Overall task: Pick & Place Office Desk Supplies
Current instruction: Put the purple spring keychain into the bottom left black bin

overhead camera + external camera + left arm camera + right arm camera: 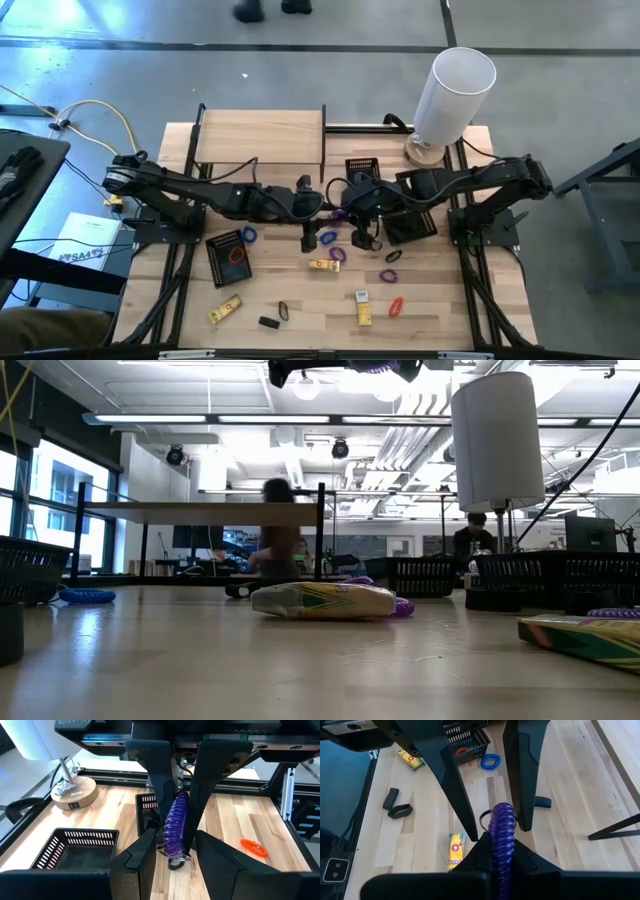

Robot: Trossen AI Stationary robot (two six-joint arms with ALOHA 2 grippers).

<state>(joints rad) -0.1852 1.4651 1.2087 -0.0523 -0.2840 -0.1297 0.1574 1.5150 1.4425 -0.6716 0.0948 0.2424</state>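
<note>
A purple coiled loop (337,213) hangs in the air over the table's middle, between both grippers. My right gripper (501,842), reaching in from the table's right (347,211), is shut on it. My left gripper (175,835), coming from the left (320,209), is open; its fingers stand on either side of the coil's ringed end (175,854) with gaps showing. Other supplies lie on the table: yellow packets (323,265) (364,308) (225,311), a blue loop (249,234), purple loops (337,255), an orange-red coil (396,306), a black block (268,322). My right gripper pinches the purple coil between its two fingers (482,851), on the stretch (503,834) behind the ringed end. The coil lies along the fingers and sticks out past their tips toward the left gripper. It is lifted clear of the table, roughly level.
Black mesh trays sit at the left (228,258), far middle (362,168) and right (410,225); the left one holds a red loop (237,255). A tall white cylinder (455,90) stands at the far right corner. People show in the room beyond.
</note>
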